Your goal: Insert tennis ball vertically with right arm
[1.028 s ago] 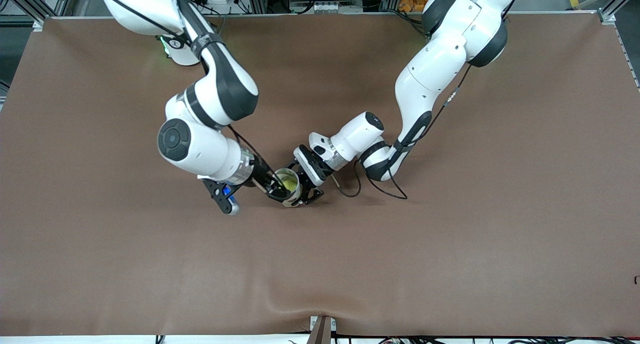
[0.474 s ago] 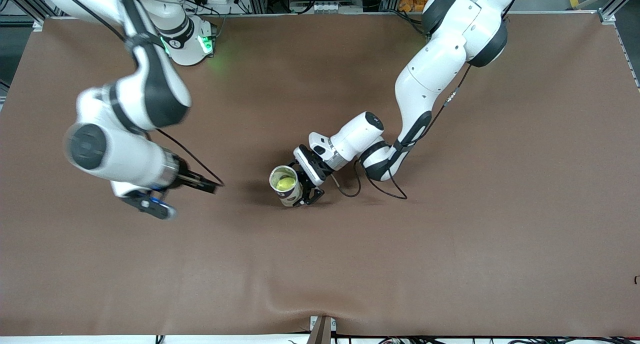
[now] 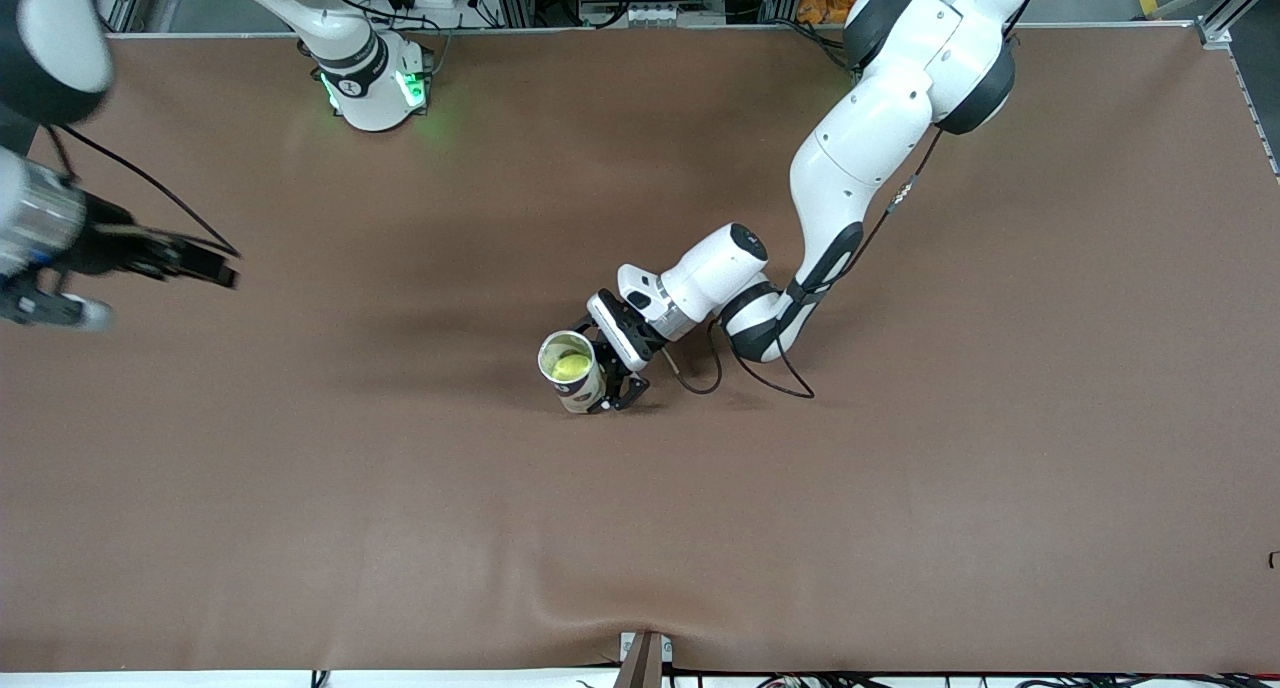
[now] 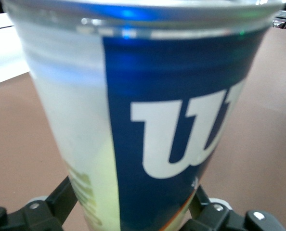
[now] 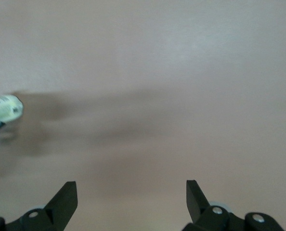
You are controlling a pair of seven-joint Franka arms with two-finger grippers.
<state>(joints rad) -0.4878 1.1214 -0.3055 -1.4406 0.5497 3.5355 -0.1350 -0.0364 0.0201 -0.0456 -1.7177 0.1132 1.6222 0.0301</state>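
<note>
The tennis ball (image 3: 566, 367) sat inside the upright can (image 3: 572, 372) mid-tabletop (image 3: 900, 488). The left pincer (image 3: 612, 376) stood wide around the can. The right pincer (image 3: 215, 268) hung wide and empty over the right arm's end, well apart.

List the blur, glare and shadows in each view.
Front view: the right gripper is streaked with blur; the can casts a soft shadow. Left wrist view: the can fills the frame, out of focus, with blue glare on its rim. Right wrist view: faint smeared shadows on the table.
</note>
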